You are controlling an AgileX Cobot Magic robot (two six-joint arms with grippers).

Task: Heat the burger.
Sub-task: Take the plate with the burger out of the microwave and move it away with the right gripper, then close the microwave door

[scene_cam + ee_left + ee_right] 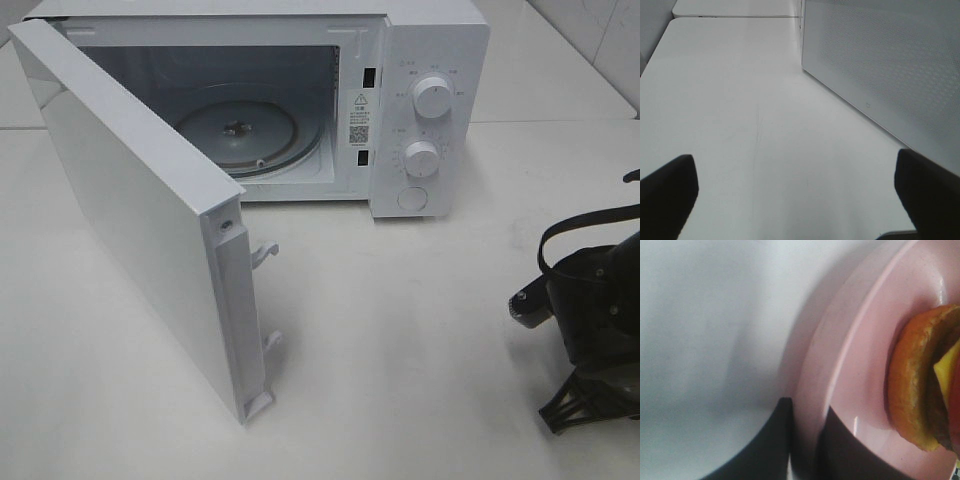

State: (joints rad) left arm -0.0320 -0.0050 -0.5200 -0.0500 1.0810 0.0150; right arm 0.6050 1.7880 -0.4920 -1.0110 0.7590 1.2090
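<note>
Behind the swung-out door (140, 220), the microwave (430, 60) stands with its cavity bare, the glass turntable (237, 133) exposed and ready to receive a load; the door is open wide so nothing blocks the way in. Off at the counter's (400, 350) right edge, the right gripper (805, 440) pinches the rim of the pink plate (855, 365), one finger above and one below the lip, jaws narrowed onto it. Holding the plate, not the food, looks like the way to carry the burger (927, 380) without crushing it; the burger sits on that plate, outside the oven. Beside the microwave's perforated side wall, the left gripper (795, 200) hangs with fingers spread wide, holding nothing, clear of the opening.
</note>
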